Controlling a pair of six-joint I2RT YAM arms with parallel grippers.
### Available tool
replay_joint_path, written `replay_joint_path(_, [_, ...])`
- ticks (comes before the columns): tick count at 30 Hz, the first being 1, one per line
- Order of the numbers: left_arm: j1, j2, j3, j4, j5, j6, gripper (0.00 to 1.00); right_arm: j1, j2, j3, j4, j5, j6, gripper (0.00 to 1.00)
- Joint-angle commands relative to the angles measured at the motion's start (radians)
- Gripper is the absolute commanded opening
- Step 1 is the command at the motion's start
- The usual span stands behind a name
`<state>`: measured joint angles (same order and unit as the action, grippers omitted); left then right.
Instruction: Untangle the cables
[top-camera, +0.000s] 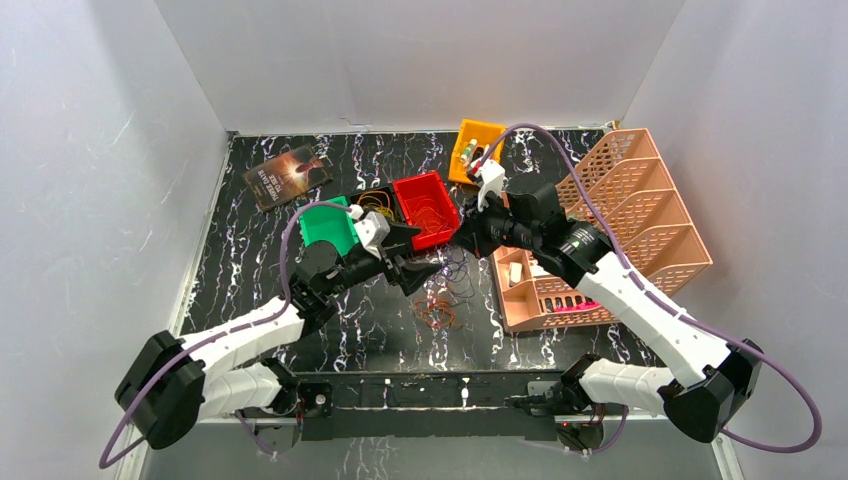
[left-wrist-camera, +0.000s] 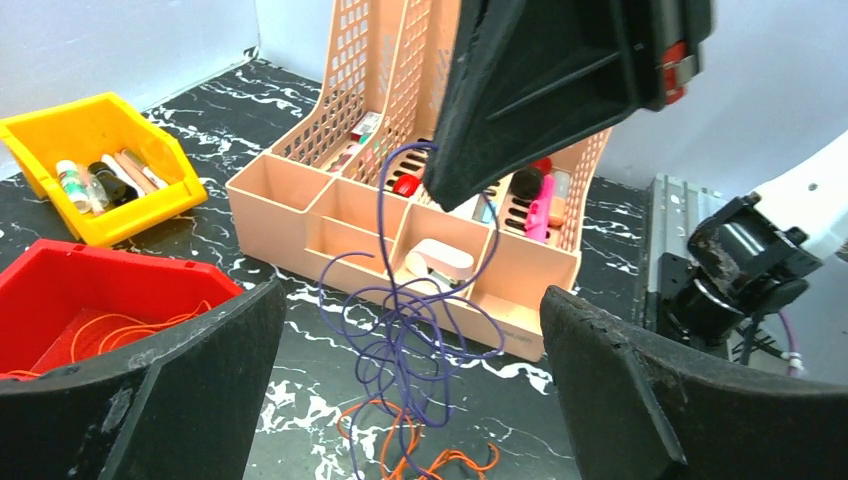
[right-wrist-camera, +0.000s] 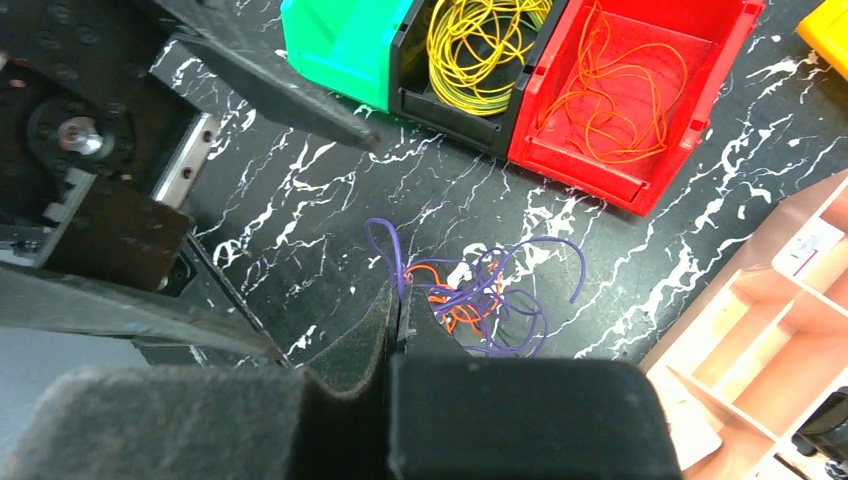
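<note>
The counter is a glossy black slab veined in white like marble. At its twelve o'clock, the red bin, green bin and yellow bin are smooth, shiny moulded plastic. The peach organiser at three o'clock is duller plastic, pierced in a lattice. The purple wire and orange wire have thin, slick sheathing. Pads on the left tool and right tool look matt black, grainy and rubbery. The book at eleven o'clock has a glossy paper cover.
</note>
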<state>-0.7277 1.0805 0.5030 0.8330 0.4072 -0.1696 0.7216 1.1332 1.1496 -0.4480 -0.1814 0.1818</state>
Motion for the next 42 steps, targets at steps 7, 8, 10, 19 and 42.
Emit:
replay_joint_path(7, [-0.037, 0.186, 0.084, 0.196, -0.002, 0.041, 0.94, 0.004, -0.043, 0.058, 0.055, -0.092, 0.061, 0.0])
replay_joint_path(8, [-0.039, 0.206, 0.087, 0.21, -0.008, 0.036, 0.91, 0.003, -0.045, 0.057, 0.061, -0.098, 0.066, 0.0])
replay_joint_path(10, [-0.043, 0.247, 0.09, 0.241, -0.014, 0.013, 0.83, 0.004, -0.049, 0.06, 0.072, -0.113, 0.079, 0.0])
replay_joint_path(19, [-0.047, 0.368, 0.045, 0.283, -0.019, -0.061, 0.33, 0.003, -0.105, 0.093, 0.107, -0.116, 0.112, 0.0])
replay_joint_path(42, [-0.065, 0.468, -0.122, 0.264, -0.051, -0.119, 0.26, 0.003, -0.169, 0.342, 0.202, -0.084, 0.13, 0.0])
